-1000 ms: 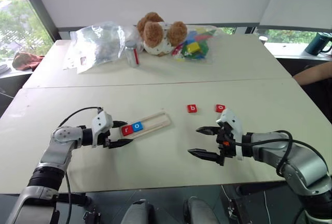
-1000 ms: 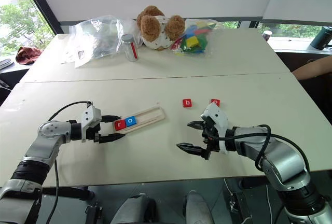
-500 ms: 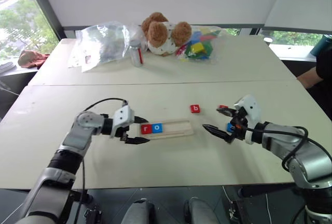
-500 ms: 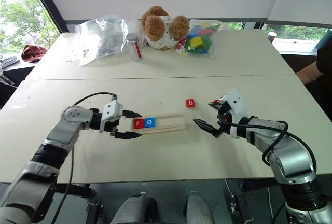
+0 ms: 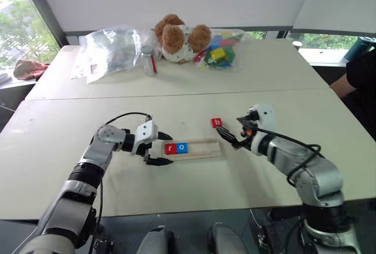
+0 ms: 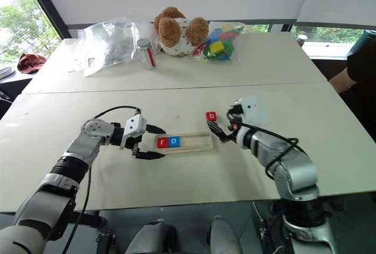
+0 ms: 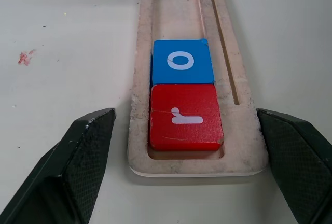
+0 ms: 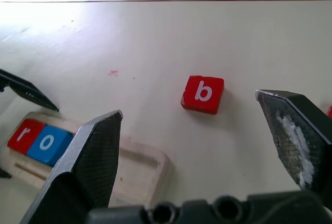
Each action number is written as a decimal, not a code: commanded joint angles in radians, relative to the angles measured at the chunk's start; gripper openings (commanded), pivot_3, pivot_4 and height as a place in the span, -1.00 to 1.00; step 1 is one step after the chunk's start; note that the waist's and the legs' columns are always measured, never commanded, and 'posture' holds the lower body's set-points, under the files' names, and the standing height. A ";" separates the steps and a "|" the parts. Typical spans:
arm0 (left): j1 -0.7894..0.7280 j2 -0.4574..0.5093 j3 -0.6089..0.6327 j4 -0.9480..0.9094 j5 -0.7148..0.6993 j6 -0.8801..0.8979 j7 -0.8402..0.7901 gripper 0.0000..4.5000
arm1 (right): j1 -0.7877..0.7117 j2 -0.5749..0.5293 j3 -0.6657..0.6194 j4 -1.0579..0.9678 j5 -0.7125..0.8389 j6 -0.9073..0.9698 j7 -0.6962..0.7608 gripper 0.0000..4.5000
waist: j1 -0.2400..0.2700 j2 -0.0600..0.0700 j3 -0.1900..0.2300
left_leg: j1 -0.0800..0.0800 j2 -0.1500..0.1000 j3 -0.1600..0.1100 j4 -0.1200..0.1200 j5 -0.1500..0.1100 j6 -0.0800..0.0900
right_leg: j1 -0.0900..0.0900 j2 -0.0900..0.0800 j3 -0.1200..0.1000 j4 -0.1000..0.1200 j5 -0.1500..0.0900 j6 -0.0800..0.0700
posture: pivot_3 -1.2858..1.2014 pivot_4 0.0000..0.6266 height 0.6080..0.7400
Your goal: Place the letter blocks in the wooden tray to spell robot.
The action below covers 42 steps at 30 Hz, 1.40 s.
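Holding: wooden tray (image 5: 194, 148) carries red r (image 7: 185, 116), blue o (image 7: 181, 61)
Left gripper (image 5: 160, 148): fingers apart, straddling tray's nine o'clock end
Right gripper (image 5: 232, 131): fingers apart near b block (image 5: 217, 123)

Bright, even daylight from the windows (image 5: 20, 33) behind the table (image 5: 176, 83), beyond the teddy bear (image 5: 176, 36). Overexposed greenery in those panes; glare on the plastic bag (image 5: 111, 45) beside the bear. Soft, faint shadows beneath the arms near the wooden tray (image 5: 202, 148). Washed-out white across the far tabletop in the right wrist view. Slight blur on the right gripper (image 6: 226, 130). Crisp detail on the letter blocks (image 7: 184, 97) up close.
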<state>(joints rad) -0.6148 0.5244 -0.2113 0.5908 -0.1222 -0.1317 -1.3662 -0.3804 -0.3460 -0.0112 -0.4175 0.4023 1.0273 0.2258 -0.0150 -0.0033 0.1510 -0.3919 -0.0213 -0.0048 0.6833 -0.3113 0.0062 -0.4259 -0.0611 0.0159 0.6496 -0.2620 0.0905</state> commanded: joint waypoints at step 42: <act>0.200 0.173 0.172 -0.594 -0.214 0.452 0.181 1.00 | 0.098 0.285 -0.154 -0.416 -0.227 0.529 -0.219 -0.50 | -0.004 0.001 0.001 | 0.000 0.000 0.000 -0.002 0.000 0.000 | -0.002 -0.001 0.001 0.000 0.000 0.000 | 0.03 -0.52 1.00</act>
<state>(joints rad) -0.4016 0.6879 -0.0492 -0.0006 -0.3258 0.3208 -1.1804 -0.2900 -0.0727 -0.1479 -0.7896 0.1855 1.5305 0.0189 -0.0187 -0.0021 0.1517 -0.3917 -0.0216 -0.0051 0.6809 -0.3113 0.0058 -0.4268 -0.0618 0.0162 0.6499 -0.2621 0.0903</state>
